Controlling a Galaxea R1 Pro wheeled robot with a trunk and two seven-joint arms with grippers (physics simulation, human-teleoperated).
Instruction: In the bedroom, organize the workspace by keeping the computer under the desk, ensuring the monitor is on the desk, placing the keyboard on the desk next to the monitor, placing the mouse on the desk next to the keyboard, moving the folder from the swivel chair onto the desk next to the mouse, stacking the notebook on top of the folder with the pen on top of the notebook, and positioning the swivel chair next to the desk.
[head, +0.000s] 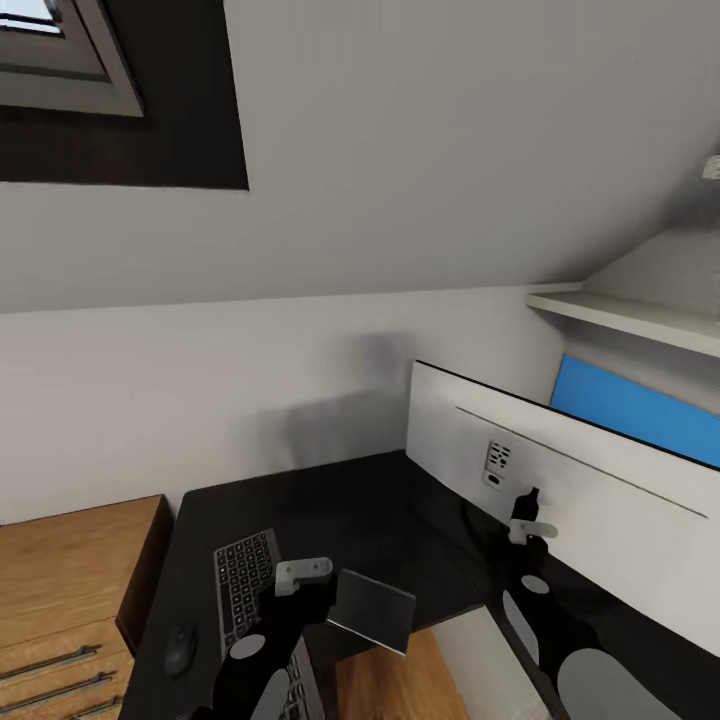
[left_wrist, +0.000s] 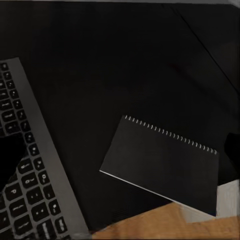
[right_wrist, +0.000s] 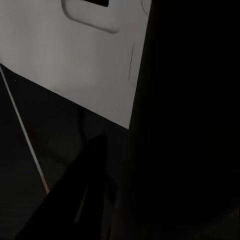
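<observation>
On the black desk (head: 380, 510) surface the monitor (head: 560, 470) stands w/ its white back to us, right arm by its base. Keyboard (head: 243, 585) lies left, notebook (left_wrist: 162, 162) overhangs the front edge, mouse (head: 180, 648) far left. Can't tell either arm's fingers' state. Imo grab the notebook's overhanging corner, keep it flat.

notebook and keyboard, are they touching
Apart. The left wrist view shows a wide strip of bare black desk between the notebook and the keyboard.
</observation>
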